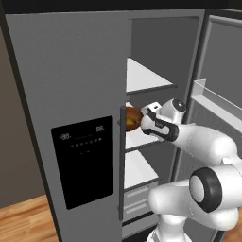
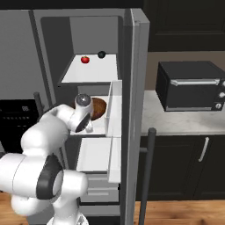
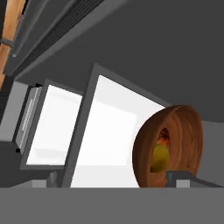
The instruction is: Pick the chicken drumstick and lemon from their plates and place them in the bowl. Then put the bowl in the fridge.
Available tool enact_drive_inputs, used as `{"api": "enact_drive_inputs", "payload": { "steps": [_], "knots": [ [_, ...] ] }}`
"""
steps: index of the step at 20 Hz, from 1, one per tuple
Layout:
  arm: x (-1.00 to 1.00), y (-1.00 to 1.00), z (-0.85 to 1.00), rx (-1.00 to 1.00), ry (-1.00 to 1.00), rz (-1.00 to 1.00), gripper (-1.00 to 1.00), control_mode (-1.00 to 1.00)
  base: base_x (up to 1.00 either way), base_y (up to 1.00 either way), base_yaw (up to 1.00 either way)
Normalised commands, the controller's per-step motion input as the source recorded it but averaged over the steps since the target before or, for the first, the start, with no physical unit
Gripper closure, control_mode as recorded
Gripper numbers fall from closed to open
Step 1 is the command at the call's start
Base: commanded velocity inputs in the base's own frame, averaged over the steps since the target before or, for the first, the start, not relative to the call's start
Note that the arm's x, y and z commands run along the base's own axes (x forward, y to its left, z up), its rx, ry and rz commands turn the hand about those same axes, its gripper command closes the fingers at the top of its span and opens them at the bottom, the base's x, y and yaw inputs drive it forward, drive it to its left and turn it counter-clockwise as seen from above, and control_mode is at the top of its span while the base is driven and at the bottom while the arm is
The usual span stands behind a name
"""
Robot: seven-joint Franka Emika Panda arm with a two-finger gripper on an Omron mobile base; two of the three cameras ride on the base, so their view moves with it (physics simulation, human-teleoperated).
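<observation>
The fridge (image 1: 71, 71) stands with its right door open. On its middle white shelf (image 3: 105, 131) rests the brown wooden bowl (image 1: 133, 117) (image 2: 99, 108) (image 3: 175, 131). Inside the bowl lie the yellow lemon (image 3: 159, 158) and the reddish chicken drumstick (image 3: 164, 137). My gripper (image 1: 143, 118) reaches into the fridge and is open right at the bowl's rim; one dark fingertip (image 3: 183, 177) shows in front of the bowl's lower edge. From the right base camera, my wrist covers part of the bowl. The plates are out of view.
The closed left door carries the black dispenser panel (image 1: 82, 160). A red fruit (image 2: 85, 59) and a dark round item (image 2: 101, 54) sit on the upper shelf. The open door's bins (image 2: 115, 105) flank my arm. A black oven (image 2: 191, 85) stands on the counter at right.
</observation>
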Motion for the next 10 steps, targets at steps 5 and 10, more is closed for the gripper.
{"api": "enact_drive_inputs", "payload": {
  "steps": [5,10],
  "knots": [
    [-0.57,0.0,0.5,-0.06,0.01,-0.09,-1.0,-1.0,0.0,0.0,0.0],
    [-0.67,-0.02,0.26,0.0,0.0,-0.26,-1.0,-1.0,0.0,0.0,0.0]
  ]
}}
